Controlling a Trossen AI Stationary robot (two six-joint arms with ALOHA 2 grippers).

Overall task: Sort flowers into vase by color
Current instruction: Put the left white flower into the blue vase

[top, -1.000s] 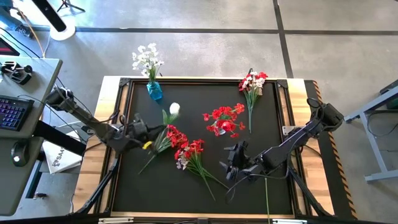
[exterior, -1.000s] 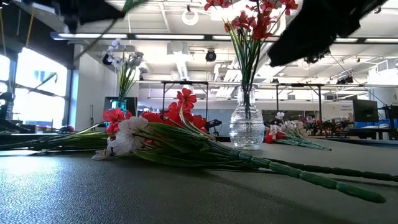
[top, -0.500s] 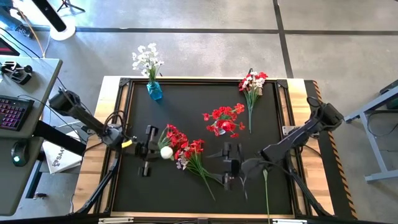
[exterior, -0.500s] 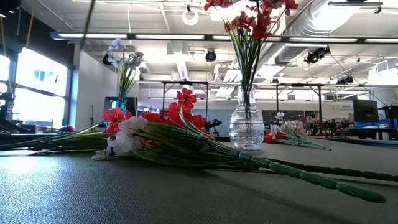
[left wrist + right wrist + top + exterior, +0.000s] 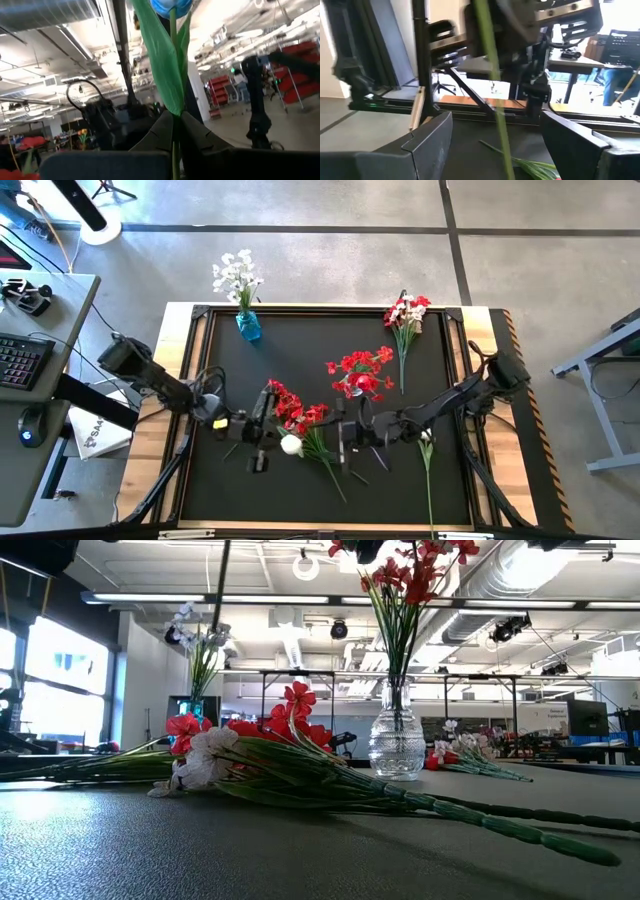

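The flowers (image 5: 300,420) are mid-sort, and one white-blossomed sprig (image 5: 291,445) hangs in the air near the table's front, above the loose red pile. The left gripper (image 5: 173,120) is clenched on its green stem just below a long leaf. The right gripper (image 5: 497,131) faces it with jaws spread wide, the same stem running between them untouched. This looks like a handover. Next, the right jaws would need to pinch the stem before the left lets go. Behind stands the glass vase (image 5: 352,387) of reds. At the far edge are the blue vase (image 5: 248,327) of whites and a mixed bunch (image 5: 405,315).
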